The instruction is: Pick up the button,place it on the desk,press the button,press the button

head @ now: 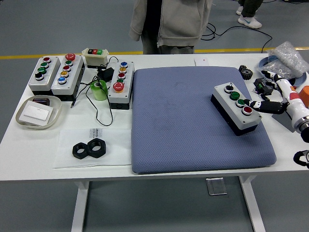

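Blue mat (183,130) (padded); right hand (268,106) touching button box (236,107).

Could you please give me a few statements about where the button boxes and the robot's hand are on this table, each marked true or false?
1. The button box on the blue mat has four buttons. True.
2. The right hand points a finger at that box. True.
3. Two black nuts lie on the mat. False; they lie on the table, left of it.
4. The green tape roll sits in the tray. False; it stands between the left-side boxes.
5. A person stands beyond the far edge. True.
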Available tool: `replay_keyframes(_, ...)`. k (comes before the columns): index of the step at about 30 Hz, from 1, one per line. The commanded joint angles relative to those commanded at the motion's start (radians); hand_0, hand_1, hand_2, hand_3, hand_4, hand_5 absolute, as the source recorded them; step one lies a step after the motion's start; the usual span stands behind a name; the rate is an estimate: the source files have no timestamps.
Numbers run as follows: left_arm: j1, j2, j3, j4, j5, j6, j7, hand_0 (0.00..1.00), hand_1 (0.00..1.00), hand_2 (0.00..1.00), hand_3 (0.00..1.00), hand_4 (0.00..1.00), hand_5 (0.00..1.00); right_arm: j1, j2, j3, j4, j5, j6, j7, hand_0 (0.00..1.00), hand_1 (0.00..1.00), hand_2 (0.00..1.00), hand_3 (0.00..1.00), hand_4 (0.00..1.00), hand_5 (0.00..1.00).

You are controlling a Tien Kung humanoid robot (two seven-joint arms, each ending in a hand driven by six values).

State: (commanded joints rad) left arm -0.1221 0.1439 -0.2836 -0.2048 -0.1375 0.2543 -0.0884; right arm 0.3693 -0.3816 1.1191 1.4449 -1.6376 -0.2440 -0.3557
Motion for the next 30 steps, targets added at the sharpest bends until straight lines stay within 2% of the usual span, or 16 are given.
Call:
replay_keyframes(8,-0.003,0.002,-0.004,0.0,0.005,0.001,0.002,0.742,0.828,0.87,0.83,0.631,0.998,0.031,0.053,-0.059,-0.066,-0.263,-0.016,-0.021,0.998,0.939,0.998,0.991,0.998,0.277)
replay_keyframes(17,-0.004,0.003,-0.006,0.0,0.008,0.001,0.003,0.74,0.828,0.87,0.83,0.631,0.998,0.041,0.089,-0.072,-0.109,-0.218,-0.022,-0.032,0.998,0.939,0.998,0.994,0.998,0.285)
replay_keyframes(29,-0.004,0.003,-0.01,-0.001,0.013,0.002,0.005,0.742,0.827,0.871,0.83,0.631,0.998,0.072,0.13,-0.083,-0.217,-0.175,-0.019,-0.067,0.998,0.93,0.998,0.985,0.998,0.297)
replay_keyframes(30,-0.004,0.003,-0.01,-0.001,0.014,0.002,0.006,0.738,0.827,0.871,0.83,0.631,0.998,0.075,0.131,-0.084,-0.221,-0.177,-0.018,-0.071,0.967,0.867,0.953,0.956,0.998,0.301)
